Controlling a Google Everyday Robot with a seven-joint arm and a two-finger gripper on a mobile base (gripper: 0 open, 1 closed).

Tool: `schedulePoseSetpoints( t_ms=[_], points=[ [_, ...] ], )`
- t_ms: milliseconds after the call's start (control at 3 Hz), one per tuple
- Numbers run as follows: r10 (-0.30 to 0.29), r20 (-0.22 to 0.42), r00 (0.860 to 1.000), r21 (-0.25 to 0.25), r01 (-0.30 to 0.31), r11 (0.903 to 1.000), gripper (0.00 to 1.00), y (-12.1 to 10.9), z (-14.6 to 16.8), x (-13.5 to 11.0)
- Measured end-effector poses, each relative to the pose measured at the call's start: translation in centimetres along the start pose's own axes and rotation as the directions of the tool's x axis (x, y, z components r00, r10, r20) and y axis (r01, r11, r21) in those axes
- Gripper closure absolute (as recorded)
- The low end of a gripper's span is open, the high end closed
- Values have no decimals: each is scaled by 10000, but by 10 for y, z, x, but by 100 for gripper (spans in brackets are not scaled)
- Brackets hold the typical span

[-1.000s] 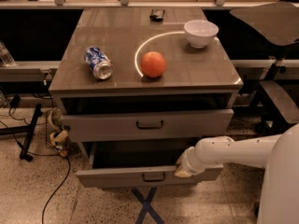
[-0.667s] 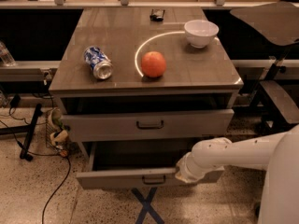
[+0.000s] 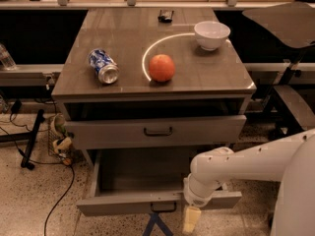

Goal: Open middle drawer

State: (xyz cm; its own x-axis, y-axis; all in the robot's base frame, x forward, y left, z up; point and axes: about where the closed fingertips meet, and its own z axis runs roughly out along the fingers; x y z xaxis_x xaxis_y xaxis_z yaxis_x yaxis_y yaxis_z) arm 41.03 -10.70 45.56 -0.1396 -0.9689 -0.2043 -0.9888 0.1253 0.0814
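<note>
Grey tabletop [image 3: 123,36] held one soda can [image 3: 103,66], one orange [image 3: 162,67], one white bowl [image 3: 211,34]; middle drawer [image 3: 123,204] stood open, gripper [image 3: 192,219] at its front, jaws' state unclear.

lab | speckled floor [image 3: 29,200], loose cables [image 3: 65,190] | pincer [image 3: 192,219] at middle drawer [image 3: 123,208] front

The middle drawer [image 3: 123,205] has a matt grey front and a smooth grey inside. At the right part of its front the gripper [image 3: 192,221] looks like pale matt plastic, under a glossy white arm shell [image 3: 246,163]. Above the drawer, the cabinet top [image 3: 123,48] is glossy, the bowl [image 3: 211,33] glazed white, the can [image 3: 103,66] shiny metal.
</note>
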Motion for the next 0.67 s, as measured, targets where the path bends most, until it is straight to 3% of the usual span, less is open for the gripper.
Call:
schedulePoseSetpoints(
  t_ms=[333,667],
  points=[
    [-148,-226,9996,-247,142,9996,0,7,-4,-4],
    [52,264,9996,402,-63,9992,26,-14,-22,-12]
  ],
)
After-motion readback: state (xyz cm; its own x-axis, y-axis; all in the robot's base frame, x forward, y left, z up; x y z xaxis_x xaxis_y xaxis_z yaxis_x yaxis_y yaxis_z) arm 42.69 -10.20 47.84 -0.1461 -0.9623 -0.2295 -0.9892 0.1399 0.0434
